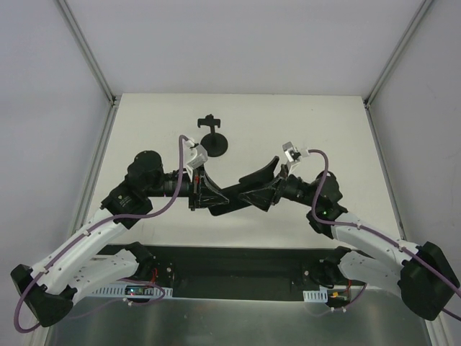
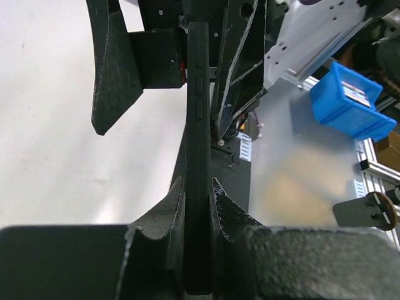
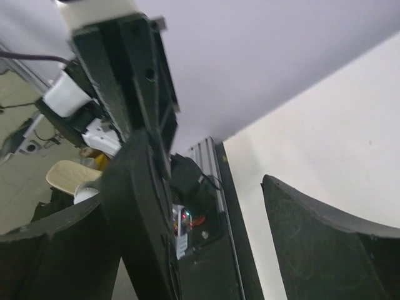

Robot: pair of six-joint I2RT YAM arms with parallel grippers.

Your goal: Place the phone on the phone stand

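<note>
The phone (image 1: 229,196), a thin black slab, hangs above the table between the two arms. My left gripper (image 1: 209,196) is shut on one end of it. In the left wrist view the phone (image 2: 198,144) stands edge-on, side buttons showing, pinched between my fingers (image 2: 170,215). My right gripper (image 1: 250,191) is open around the other end. In the right wrist view the phone (image 3: 140,212) lies next to one finger, while the other finger (image 3: 331,244) stands well apart. The phone stand (image 1: 214,138) sits on the table behind the grippers, its cradle bare.
White walls with metal frame rails (image 1: 90,54) close in the table on the left, back and right. A black strip (image 1: 238,263) runs along the near edge between the arm bases. A blue bin (image 2: 350,100) lies off the table.
</note>
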